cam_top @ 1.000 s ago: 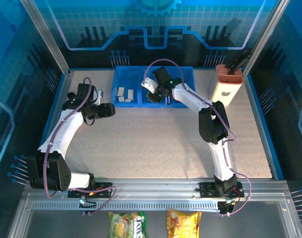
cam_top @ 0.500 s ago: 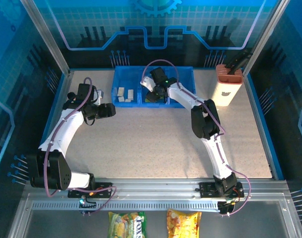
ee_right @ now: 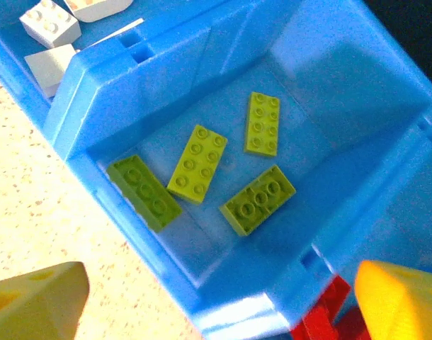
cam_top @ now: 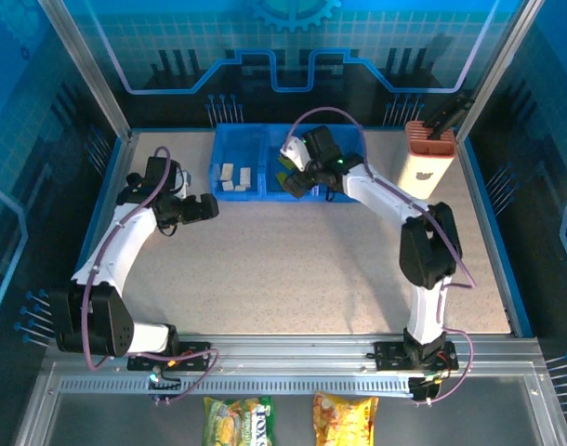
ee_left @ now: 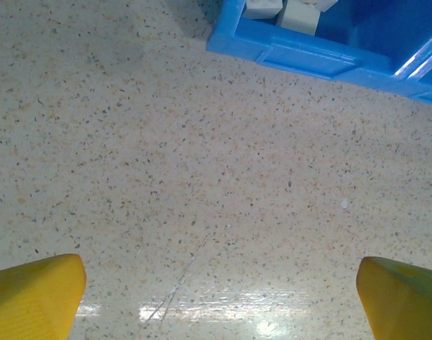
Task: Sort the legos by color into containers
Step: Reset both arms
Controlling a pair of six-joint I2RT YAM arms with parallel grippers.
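The top camera is looking down from above and behind my two bases, far enough back to be taking in the whole table (cam_top: 293, 269) with the blue tray (cam_top: 239, 139) at its far edge. My left wrist camera is hanging close over the tabletop, facing the tray's near-left corner. My right wrist camera is peering closely down into the middle compartment (ee_right: 329, 92), and all three are catching the white bricks (cam_top: 233, 177).

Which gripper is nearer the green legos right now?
Right. The right gripper hangs open directly above the green legos in the middle compartment. The left gripper is open over the table, by the near left corner of the tray.
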